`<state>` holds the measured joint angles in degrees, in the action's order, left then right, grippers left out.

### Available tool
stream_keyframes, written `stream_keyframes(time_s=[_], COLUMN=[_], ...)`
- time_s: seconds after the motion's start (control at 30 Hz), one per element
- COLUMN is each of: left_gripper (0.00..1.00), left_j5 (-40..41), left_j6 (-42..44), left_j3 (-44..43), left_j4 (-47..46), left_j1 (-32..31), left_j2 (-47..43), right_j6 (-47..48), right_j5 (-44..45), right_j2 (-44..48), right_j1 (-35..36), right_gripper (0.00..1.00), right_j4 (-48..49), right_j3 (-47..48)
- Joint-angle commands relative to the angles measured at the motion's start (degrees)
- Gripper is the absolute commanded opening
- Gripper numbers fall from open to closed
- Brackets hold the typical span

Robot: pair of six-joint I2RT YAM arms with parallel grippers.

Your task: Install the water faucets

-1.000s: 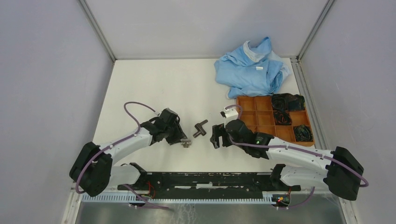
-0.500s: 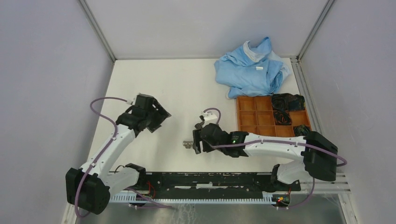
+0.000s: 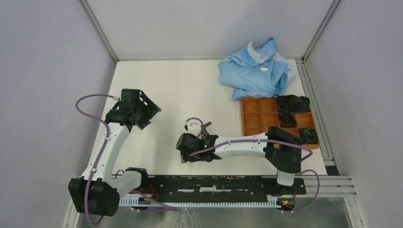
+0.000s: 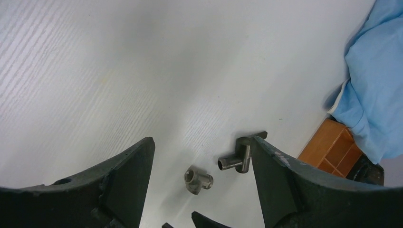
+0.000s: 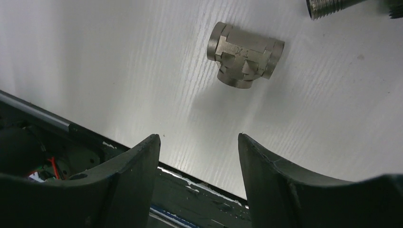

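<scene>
Two dark grey water faucets lie apart on the white table. In the left wrist view the stubby piece (image 4: pixel 198 180) sits left of the T-shaped piece with a threaded end (image 4: pixel 240 159). My left gripper (image 4: pixel 202 140) is open, raised and well back from both, at the left of the top view (image 3: pixel 151 113). My right gripper (image 3: pixel 184 154) reaches left across the table centre and covers the stubby piece from above. In the right wrist view the stubby piece (image 5: pixel 244 50) lies beyond the open, empty right gripper (image 5: pixel 198 137). The threaded end (image 5: pixel 332 5) shows at the top edge.
A crumpled blue cloth (image 3: pixel 254 69) lies at the back right. An orange compartment tray (image 3: pixel 259 118) with black items stands at the right. The black rail (image 3: pixel 214 183) runs along the near table edge, just beneath the right fingers (image 5: pixel 199 199).
My left gripper has opened and drawn back up and to the left, away from the stubby piece. My right arm has swung left over the faucets, its jaws narrowing.
</scene>
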<state>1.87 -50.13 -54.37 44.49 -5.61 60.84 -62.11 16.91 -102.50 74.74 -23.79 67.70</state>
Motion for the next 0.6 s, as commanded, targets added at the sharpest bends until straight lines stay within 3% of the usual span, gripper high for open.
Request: stream_keyframes(time_s=[0.0,0.17,0.57], left_gripper=[0.81,0.81,0.81], left_j5=[-1.6,-3.4,-4.2], left_j6=[2.9,3.1,3.9], left_j3=[0.5,1.7,3.9], left_j4=[-0.4,-1.1,-2.2], left_j1=[0.5,0.7,1.3], left_j2=[-0.4,-1.1,-1.3], right_j6=[-4.1,-5.2,-6.3], right_j5=[4.0,8.9,9.1], right_j2=[-2.7,-6.3,-10.2], right_j1=[-0.3,-0.5,-2.3], right_gripper=[0.67,0.67,0.62], right_j4=[-4.2,-9.0,-10.1], right_j3=[4.2,8.7,10.4])
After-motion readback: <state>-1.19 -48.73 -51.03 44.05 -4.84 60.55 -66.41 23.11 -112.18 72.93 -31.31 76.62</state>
